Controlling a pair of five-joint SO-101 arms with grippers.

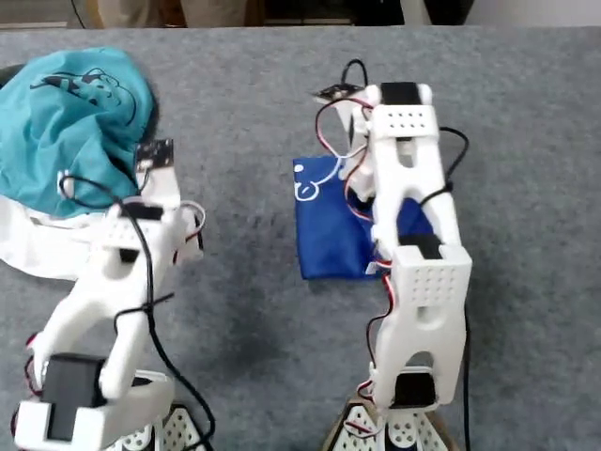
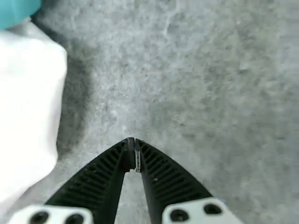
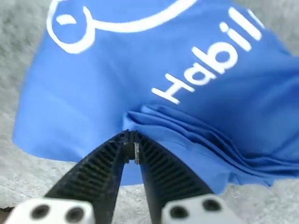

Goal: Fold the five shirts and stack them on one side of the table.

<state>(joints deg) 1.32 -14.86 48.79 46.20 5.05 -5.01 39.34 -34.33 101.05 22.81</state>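
A folded blue shirt (image 1: 329, 235) with white print lies mid-table, partly under the right arm (image 1: 413, 188). My right gripper (image 3: 132, 149) is shut, its tips just over a bunched fold of the blue shirt (image 3: 140, 70). A crumpled teal shirt (image 1: 70, 113) sits at the far left on top of a white shirt (image 1: 42, 249). My left gripper (image 2: 131, 156) is shut and empty above bare grey felt, just beside the white shirt (image 2: 28, 102), with a corner of the teal shirt (image 2: 14, 9) beyond it. The left arm (image 1: 131, 235) stands next to that pile.
Grey felt table (image 1: 244, 310) runs between the two arms and to the right of the blue shirt. Servo cables hang along both arms. The table's far edge (image 1: 282, 26) is at the top.
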